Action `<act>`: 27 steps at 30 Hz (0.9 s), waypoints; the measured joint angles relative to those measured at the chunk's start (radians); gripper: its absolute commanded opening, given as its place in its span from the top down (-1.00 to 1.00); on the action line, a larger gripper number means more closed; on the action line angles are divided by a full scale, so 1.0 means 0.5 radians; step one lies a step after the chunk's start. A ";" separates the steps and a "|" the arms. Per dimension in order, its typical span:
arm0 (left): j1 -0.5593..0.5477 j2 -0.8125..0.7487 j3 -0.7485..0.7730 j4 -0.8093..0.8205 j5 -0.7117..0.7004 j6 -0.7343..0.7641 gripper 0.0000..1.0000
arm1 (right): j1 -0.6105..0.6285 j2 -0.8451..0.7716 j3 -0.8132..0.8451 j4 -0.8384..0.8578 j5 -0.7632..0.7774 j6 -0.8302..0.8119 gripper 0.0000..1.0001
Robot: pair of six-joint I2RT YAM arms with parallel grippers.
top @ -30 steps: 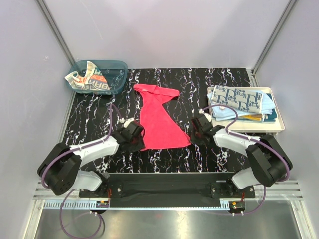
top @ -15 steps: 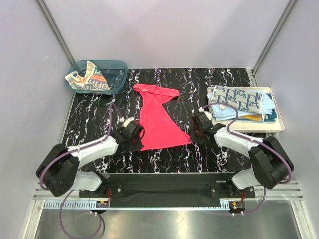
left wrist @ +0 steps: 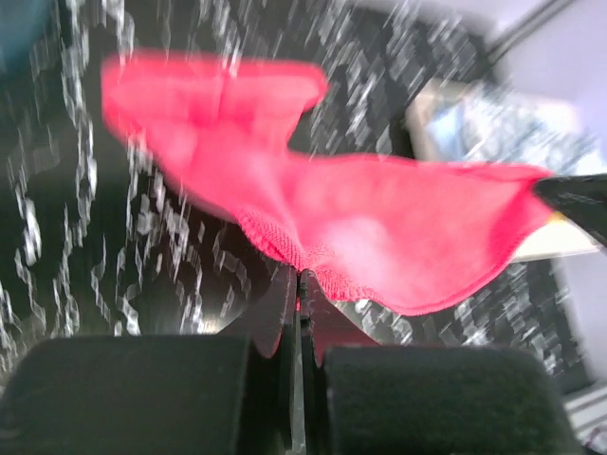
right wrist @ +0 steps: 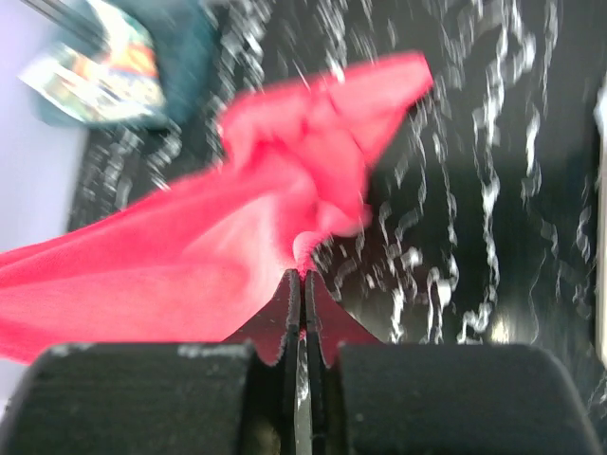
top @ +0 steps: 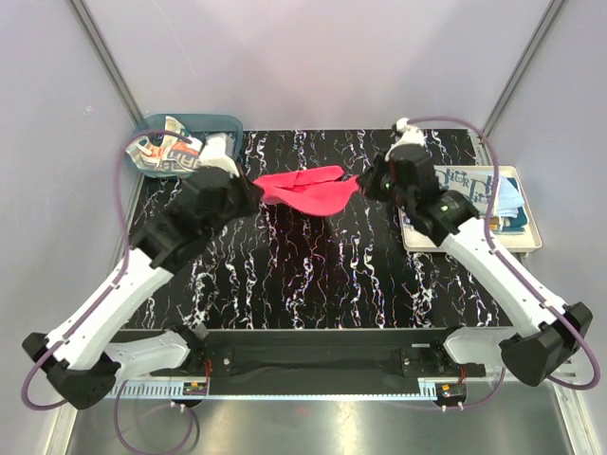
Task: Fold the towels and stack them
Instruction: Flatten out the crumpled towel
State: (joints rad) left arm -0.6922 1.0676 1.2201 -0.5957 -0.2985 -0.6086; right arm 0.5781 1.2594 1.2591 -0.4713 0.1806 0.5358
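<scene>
A plain red-pink towel (top: 308, 190) hangs stretched between both grippers above the far part of the black marbled table (top: 313, 275). My left gripper (top: 256, 190) is shut on its left corner, and the wrist view shows the hem pinched at my gripper (left wrist: 302, 275). My right gripper (top: 363, 183) is shut on the right corner, with the cloth (right wrist: 237, 218) caught at the tip of my gripper (right wrist: 303, 273). A lettered towel (top: 166, 152) lies in the teal bin (top: 228, 123). Folded towels, a printed white one (top: 469, 190) on top, sit on the cream tray (top: 474, 239).
The bin stands at the far left corner and the tray at the right edge of the table. Grey walls close in the back and sides. Both arms reach far forward over the table.
Both grippers pinched the towel's near corners and lifted them up and toward the far side. The towel left the table's middle and now hangs between them. The left jaws shut during this second.
</scene>
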 measured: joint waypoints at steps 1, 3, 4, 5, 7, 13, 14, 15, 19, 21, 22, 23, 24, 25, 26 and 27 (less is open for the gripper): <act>0.000 0.000 0.102 -0.013 -0.012 0.038 1.00 | 0.000 0.000 0.099 -0.009 0.005 -0.040 1.00; -0.001 0.000 0.301 -0.039 -0.031 0.120 1.00 | 0.002 0.008 0.292 -0.053 0.022 -0.135 1.00; -0.001 0.000 0.391 -0.049 -0.037 0.156 1.00 | 0.002 0.013 0.388 -0.076 0.025 -0.182 1.00; -0.001 0.001 0.484 -0.073 -0.043 0.192 1.00 | 0.002 0.022 0.488 -0.100 0.026 -0.233 1.00; -0.001 0.003 0.638 -0.096 -0.048 0.253 1.00 | 0.004 0.046 0.685 -0.132 0.024 -0.324 1.00; -0.001 0.021 1.116 -0.145 -0.026 0.412 1.00 | 0.006 0.077 1.192 -0.241 -0.033 -0.564 1.00; -0.001 0.023 1.185 -0.146 -0.015 0.431 1.00 | 0.008 0.082 1.270 -0.259 -0.053 -0.594 1.00; -0.001 0.024 1.249 -0.151 -0.002 0.445 1.00 | 0.008 0.085 1.347 -0.280 -0.073 -0.617 1.00; -0.001 0.024 1.425 -0.159 0.070 0.472 1.00 | 0.011 0.090 1.598 -0.333 -0.183 -0.671 1.00; -0.001 0.021 1.461 -0.155 0.104 0.471 1.00 | 0.014 0.087 1.664 -0.340 -0.224 -0.681 1.00; -0.001 0.006 1.460 -0.153 0.114 0.468 1.00 | 0.018 0.087 1.682 -0.340 -0.233 -0.684 1.00; -0.001 0.000 1.450 -0.146 0.117 0.466 1.00 | 0.018 0.087 1.689 -0.340 -0.241 -0.687 1.00; -0.001 -0.013 1.425 -0.126 0.117 0.462 1.00 | 0.018 0.088 1.688 -0.341 -0.243 -0.691 1.00; -0.001 -0.027 1.382 -0.108 0.114 0.455 1.00 | 0.018 0.092 1.674 -0.337 -0.241 -0.695 1.00; -0.001 -0.041 1.321 -0.079 0.105 0.448 1.00 | 0.018 0.101 1.651 -0.335 -0.235 -0.702 1.00; 0.000 -0.050 1.254 -0.060 0.091 0.442 1.00 | 0.018 0.114 1.623 -0.333 -0.224 -0.709 1.00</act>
State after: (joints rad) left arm -0.6922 1.0424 1.8473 -0.6254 -0.2531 -0.3878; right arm 0.5873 1.3167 2.0705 -0.6376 0.0689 0.1814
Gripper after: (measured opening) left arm 0.012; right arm 0.043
